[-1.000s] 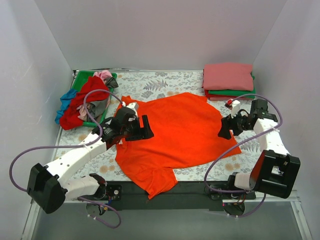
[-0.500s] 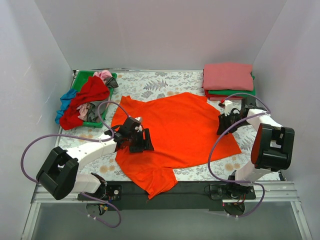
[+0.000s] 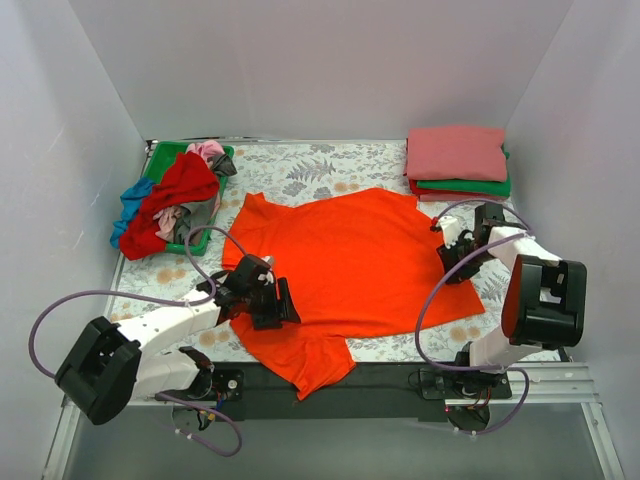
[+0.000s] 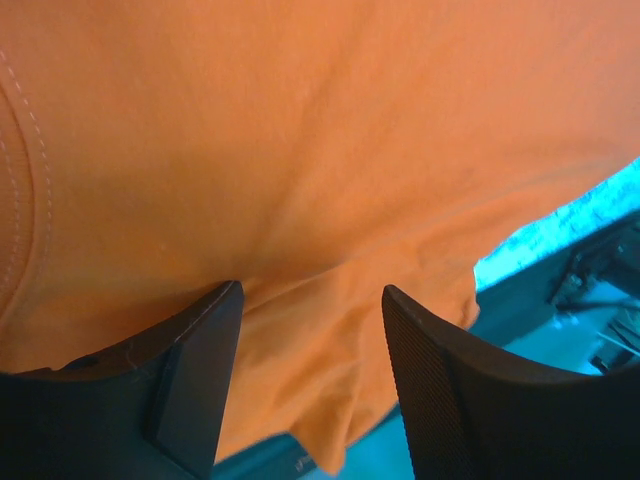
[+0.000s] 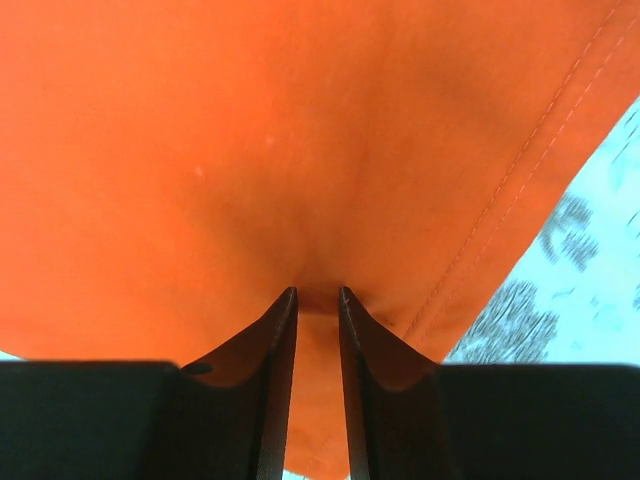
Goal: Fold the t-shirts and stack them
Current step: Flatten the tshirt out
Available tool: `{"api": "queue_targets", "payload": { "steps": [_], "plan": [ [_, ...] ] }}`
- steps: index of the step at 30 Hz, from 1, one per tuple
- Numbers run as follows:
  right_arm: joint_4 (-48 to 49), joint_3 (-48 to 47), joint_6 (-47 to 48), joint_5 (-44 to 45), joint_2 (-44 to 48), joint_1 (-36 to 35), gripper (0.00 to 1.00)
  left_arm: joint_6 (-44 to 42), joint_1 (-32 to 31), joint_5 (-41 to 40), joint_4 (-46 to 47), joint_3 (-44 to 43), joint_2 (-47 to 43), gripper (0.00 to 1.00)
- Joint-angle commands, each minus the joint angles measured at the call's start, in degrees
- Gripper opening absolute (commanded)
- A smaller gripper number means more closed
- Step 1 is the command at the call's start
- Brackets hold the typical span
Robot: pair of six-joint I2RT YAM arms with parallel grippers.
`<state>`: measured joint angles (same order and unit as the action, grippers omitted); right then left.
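A bright orange-red t-shirt [image 3: 360, 255] lies spread flat on the floral table cloth [image 3: 300, 165], one sleeve hanging over the front edge. My left gripper [image 3: 268, 300] presses down on its near left part, jaws apart, with cloth bunching between the fingers [image 4: 310, 290]. At the shirt's right edge my right gripper [image 3: 455, 262] has its jaws drawn close together. They pinch a small ridge of orange cloth [image 5: 317, 292] near the hem seam. Folded t-shirts [image 3: 457, 155], coral pink over green and red, are stacked at the back right.
A green tray [image 3: 157, 160] at the back left holds a loose heap of t-shirts [image 3: 175, 200] in deep red, blue, pink and grey. White walls close in the table on three sides. Purple cables loop beside both arms.
Both arms came down onto the orange-red shirt. The left gripper slid toward the near left part and narrowed. The right gripper moved to the right edge and closed on a pinch of cloth.
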<state>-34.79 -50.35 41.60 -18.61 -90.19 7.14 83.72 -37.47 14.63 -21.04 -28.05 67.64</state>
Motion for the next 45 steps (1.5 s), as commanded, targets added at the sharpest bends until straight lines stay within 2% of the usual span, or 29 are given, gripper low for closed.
{"api": "queue_targets", "payload": {
  "steps": [1, 9, 14, 16, 19, 20, 22, 24, 26, 28, 31, 34, 37, 42, 45],
  "plan": [
    [-5.46, 3.84, 4.62, 4.98, 4.31, 0.07, 0.29, 4.59, -1.54, 5.56, -2.6, 1.68, -3.65, 0.56],
    [-10.91, 10.26, 10.07, 9.73, 13.72, 0.33, 0.28, 9.87, -6.64, 8.21, -7.97, 3.52, -9.27, 0.56],
    [-14.08, 13.34, 11.83, 11.93, 21.45, 1.3, 0.28, 16.98, -14.2, 8.83, -8.32, 4.59, -13.49, 0.56],
    [-15.83, 12.3, 12.27, 11.58, 24.18, 1.91, 0.28, 17.7, -15.87, 7.61, -10.33, 3.28, -15.76, 0.56],
    [-18.21, 7.91, 11.75, 8.6, 27.17, 2.18, 0.29, 15.08, -16.05, 2.09, -17.17, -4.78, -20.25, 0.56],
    [-18.13, 5.03, 10.96, 2.85, 27.26, 2.27, 0.32, 11.5, -16.05, -1.68, -19.46, -8.3, -20.26, 0.57],
    [-18.21, -1.13, 8.59, -5.5, 23.16, 2.09, 0.44, 6.49, -15.96, -8.8, -18.87, -13.5, -17.74, 0.67],
    [-17.51, -7.0, 5.18, -14.75, 15.44, 1.13, 0.53, 0.15, -15.88, -13.03, -15.72, -16.48, -10.46, 0.72],
    [-15.33, -10.64, 2.27, -15.93, 8.31, 0.16, 0.57, -4.08, -15.88, -16.73, -14.39, -18.78, -0.54, 0.72],
    [-12.69, -12.84, -1.25, -13.74, 5.92, 0.16, 0.6, -6.9, -15.88, -19.29, -14.21, -20.45, 3.71, 0.72],
    [-8.3, -14.51, -4.07, -9.7, 1.78, 0.16, 0.62, -9.01, -15.88, -18.94, -12.72, -21.6, 11.6, 0.72],
    [-4.17, -16.18, -6.97, -3.38, -1.82, 0.33, 0.65, -11.03, -15.88, -17.18, -10.26, -21.78, 15.58, 0.72],
    [-1.35, -17.67, -9.43, 1.63, -6.12, 0.42, 0.67, -12.97, -15.96, -16.66, -9.55, -22.31, 17.26, 0.71],
    [0.51, -18.82, -11.1, 3.67, -11.31, 0.42, 0.67, -14.02, -15.96, -14.72, -9.46, -21.61, 18.23, 0.71],
    [0.95, -18.56, -11.63, 3.41, -13.6, 0.42, 0.66, -14.73, -15.96, -9.29, -8.94, -20.2, 19.2, 0.7]
  ]
}}
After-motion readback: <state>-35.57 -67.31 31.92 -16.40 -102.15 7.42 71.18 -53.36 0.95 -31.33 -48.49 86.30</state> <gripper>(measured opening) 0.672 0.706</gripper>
